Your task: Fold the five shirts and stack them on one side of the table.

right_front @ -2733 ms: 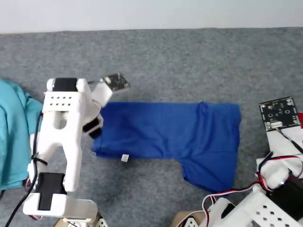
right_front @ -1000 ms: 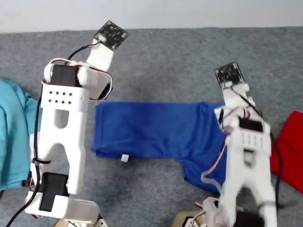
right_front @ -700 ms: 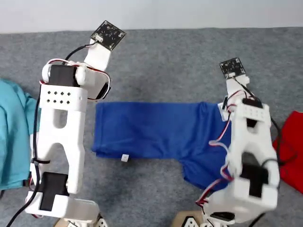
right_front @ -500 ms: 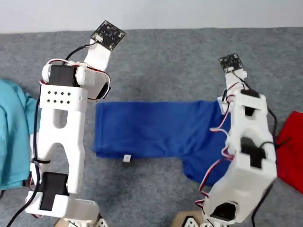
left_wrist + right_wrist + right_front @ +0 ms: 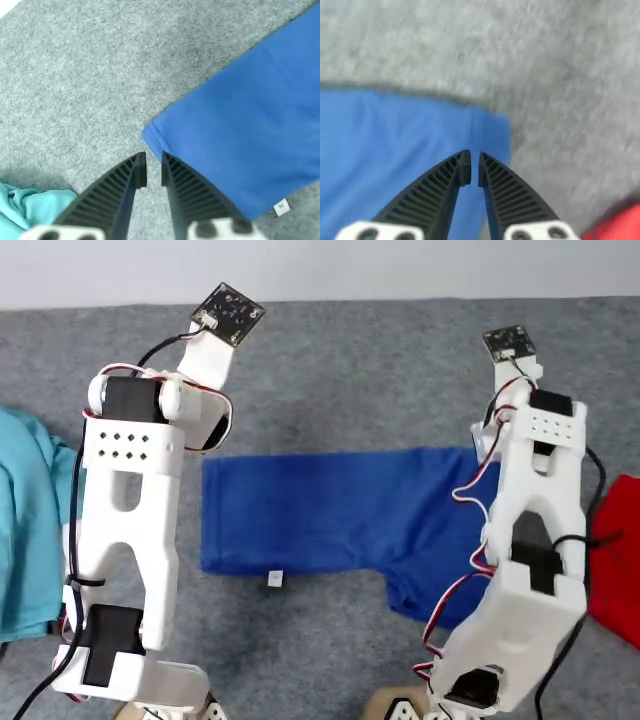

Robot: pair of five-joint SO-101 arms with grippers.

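A: Item one, the largest?
B: Desk. Grey, with a carpet-like covering, and it carries everything listed here.
A: Item two?
B: Blue shirt. It lies flat in the middle of the desk, between the two arms. It forms a long band running side to side, and on the right arm's side a broader part reaches toward the near edge.
A: The arms?
B: Left arm. White, standing beside the blue shirt's left end. Right arm. White, with red and white wires, standing over the shirt's right end and covering part of it.
A: Other garments?
B: Teal shirt. Rumpled, at the desk's left edge, apart from the blue one. Red shirt. At the right edge, partly hidden behind the right arm.
A: The tools?
B: Left tool. Narrow, its black ribbed fingers almost together with nothing between them, above bare desk just beside the blue shirt's far left corner. Right tool. Likewise narrow and holding nothing, above the shirt's far right corner.
A: The smallest?
B: White label. At the blue shirt's near edge, toward the left arm.
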